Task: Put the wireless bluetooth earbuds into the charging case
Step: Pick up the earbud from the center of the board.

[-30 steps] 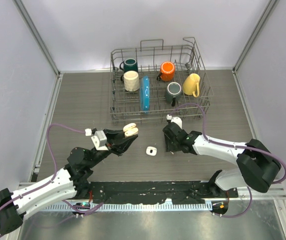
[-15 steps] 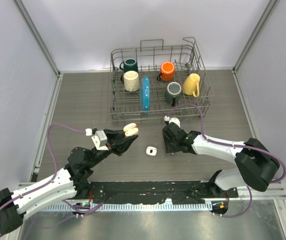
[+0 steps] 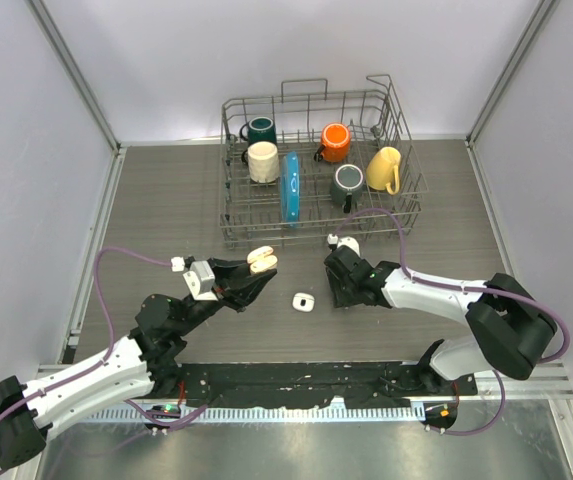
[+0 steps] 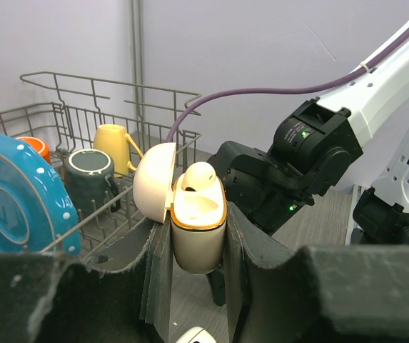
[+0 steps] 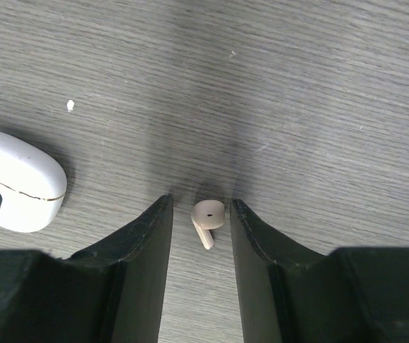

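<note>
Bright even light, soft shadows, blurry near edges

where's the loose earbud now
Right wrist view: the small cream plastic earbud lies on the grey table between the jaws of the right gripper, right of a white plastic case.

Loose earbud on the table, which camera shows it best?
Right wrist: the earbud lies sharp, centred in the open right hand. Top view hides it under that hand; left wrist misses it.
</note>
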